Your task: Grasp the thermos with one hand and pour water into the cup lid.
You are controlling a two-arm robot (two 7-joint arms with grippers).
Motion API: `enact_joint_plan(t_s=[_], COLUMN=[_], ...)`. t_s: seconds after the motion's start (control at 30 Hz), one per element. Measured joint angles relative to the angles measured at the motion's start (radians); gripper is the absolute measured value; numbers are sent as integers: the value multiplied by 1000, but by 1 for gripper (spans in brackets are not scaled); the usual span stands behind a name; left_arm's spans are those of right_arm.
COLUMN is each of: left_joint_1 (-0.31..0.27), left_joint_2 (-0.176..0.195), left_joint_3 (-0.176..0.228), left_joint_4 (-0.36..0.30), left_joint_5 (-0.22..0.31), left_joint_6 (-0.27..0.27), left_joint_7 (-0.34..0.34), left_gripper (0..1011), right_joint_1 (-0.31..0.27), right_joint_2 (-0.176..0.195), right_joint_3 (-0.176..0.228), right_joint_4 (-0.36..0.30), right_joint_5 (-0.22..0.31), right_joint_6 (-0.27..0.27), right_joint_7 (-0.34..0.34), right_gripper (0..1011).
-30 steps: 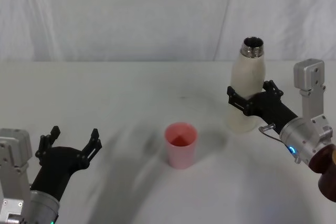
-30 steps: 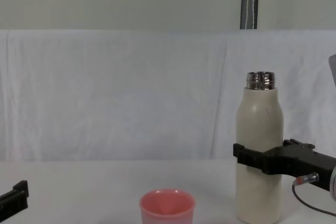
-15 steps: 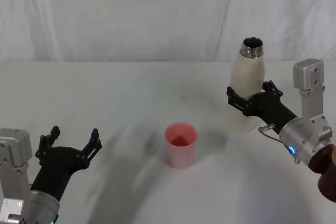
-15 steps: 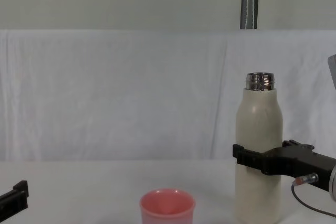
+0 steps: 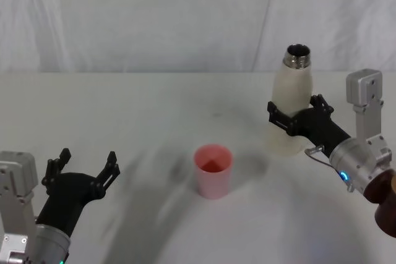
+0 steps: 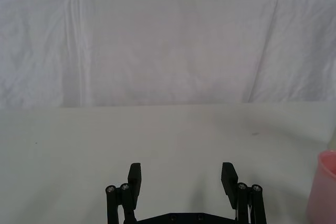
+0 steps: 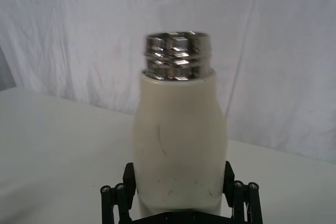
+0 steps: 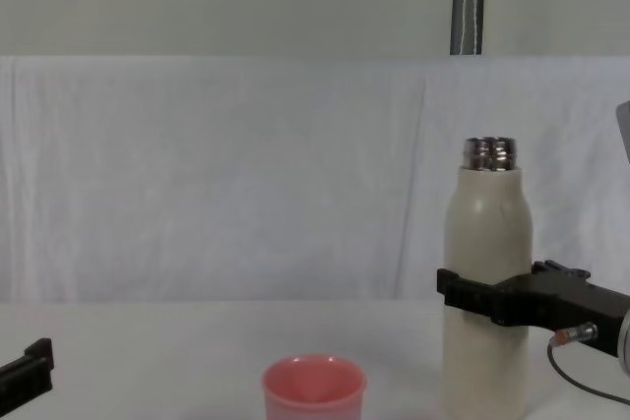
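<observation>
Nearest, at the robot's left: left gripper parked low over the white table, fingers spread wide apart, nothing between them; same open fingers visible in the left wrist view, pointed across bare tabletop toward the back curtain.

Mid-table, well to the right of the left gripper and about level with it: cup lid, pink, upright, mouth open upward, standing alone and well apart from both grippers. In the chest view, cup lid sits low at centre, to the left of the bottle.

Farther back, at the robot's right: thermos, cream-white, upright, uncapped, steel threaded neck on top. Right gripper clamped around the lower-middle body of the thermos, one finger on each side. In the chest view, black fingers wrapped across the thermos. In the right wrist view, thermos seated between the two fingers, neck uppermost.

Whether the thermos base touches the table: cannot tell.
</observation>
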Motion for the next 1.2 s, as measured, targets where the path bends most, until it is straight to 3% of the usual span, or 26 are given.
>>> enact_joint_plan(t_s=[0.07,1.2], left_joint_1=[0,0], left_joint_2=[0,0], left_joint_3=[0,0], left_joint_4=[0,0], left_joint_5=[0,0], left_joint_6=[0,0], left_joint_7=[0,0], left_gripper=[1001,1001], right_joint_1=[0,0], right_joint_2=[0,0], right_joint_3=[0,0], right_joint_4=[0,0], right_joint_5=[0,0], right_joint_6=[0,0], right_joint_7=[0,0], right_gripper=[1003,1000])
